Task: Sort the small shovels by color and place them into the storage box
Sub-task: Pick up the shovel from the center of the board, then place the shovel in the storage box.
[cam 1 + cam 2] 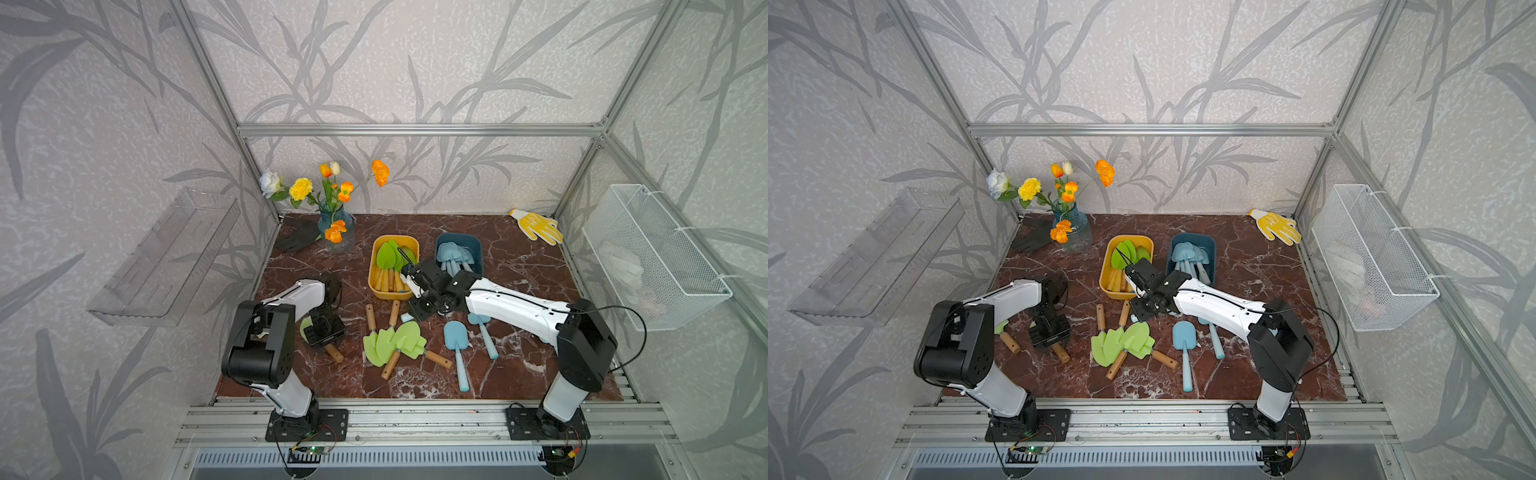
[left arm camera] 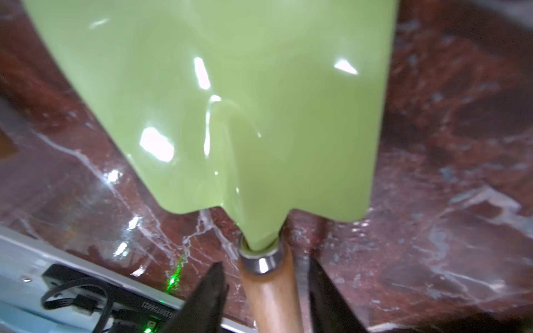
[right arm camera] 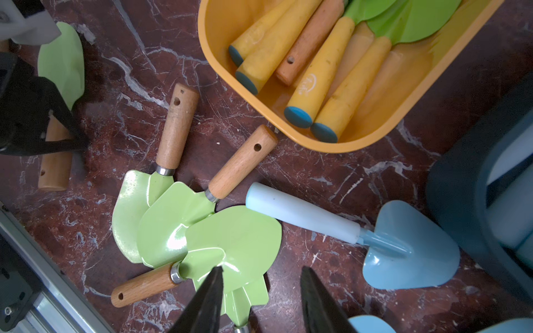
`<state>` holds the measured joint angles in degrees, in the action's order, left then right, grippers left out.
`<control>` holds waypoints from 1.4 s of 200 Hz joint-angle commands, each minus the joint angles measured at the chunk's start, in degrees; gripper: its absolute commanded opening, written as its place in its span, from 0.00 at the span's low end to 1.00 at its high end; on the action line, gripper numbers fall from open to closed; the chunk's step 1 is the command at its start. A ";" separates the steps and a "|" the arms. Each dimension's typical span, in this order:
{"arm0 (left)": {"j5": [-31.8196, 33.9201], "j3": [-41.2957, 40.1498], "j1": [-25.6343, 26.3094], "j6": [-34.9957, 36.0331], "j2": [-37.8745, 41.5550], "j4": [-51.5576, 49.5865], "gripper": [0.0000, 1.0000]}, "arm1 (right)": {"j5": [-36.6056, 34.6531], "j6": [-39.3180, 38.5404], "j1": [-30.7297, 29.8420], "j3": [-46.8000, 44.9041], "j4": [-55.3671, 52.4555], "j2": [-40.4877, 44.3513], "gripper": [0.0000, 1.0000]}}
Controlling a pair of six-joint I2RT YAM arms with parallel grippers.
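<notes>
Several green shovels [image 1: 395, 345] [image 1: 1125, 343] [image 3: 202, 230] with wooden handles lie heaped mid-table. Several pale blue shovels [image 1: 455, 338] [image 3: 403, 248] lie to their right. A yellow storage box [image 1: 376, 291] [image 3: 219, 72] holds green shovels, and a dark blue box [image 1: 478, 249] holds blue ones. My left gripper [image 1: 322, 332] [image 2: 265, 274] is low over another green shovel [image 2: 230, 101]. Its jaws flank the wooden handle [image 2: 271, 299] with narrow gaps on both sides. My right gripper [image 1: 417, 313] [image 3: 261, 276] hangs open above the heap's edge, nothing between its fingers.
A green tool lies at the left, partly hidden by my left arm. A flower vase [image 1: 332, 224] and a black glove [image 1: 297, 237] stand at the back left, and a yellow glove [image 1: 538, 226] lies at the back right. A wire basket [image 1: 652, 257] hangs on the right wall.
</notes>
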<state>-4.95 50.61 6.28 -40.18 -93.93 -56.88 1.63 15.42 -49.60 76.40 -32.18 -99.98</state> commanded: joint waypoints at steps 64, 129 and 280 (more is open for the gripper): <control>0.50 16.27 2.50 2.24 4.19 -5.76 0.00 | -2.04 -0.08 0.16 2.79 -2.55 1.83 0.45; -6.46 46.18 8.85 6.06 -11.97 -7.72 0.00 | -8.86 0.49 7.15 0.79 -5.63 13.85 0.45; -11.10 78.94 20.86 6.96 -46.44 -13.18 0.12 | -15.41 6.70 12.62 -16.86 -9.83 34.99 0.45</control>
<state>-15.27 127.70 26.30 -34.00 -138.67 -67.53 -12.23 20.27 -37.12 60.99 -40.69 -66.28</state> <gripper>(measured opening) 0.207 0.449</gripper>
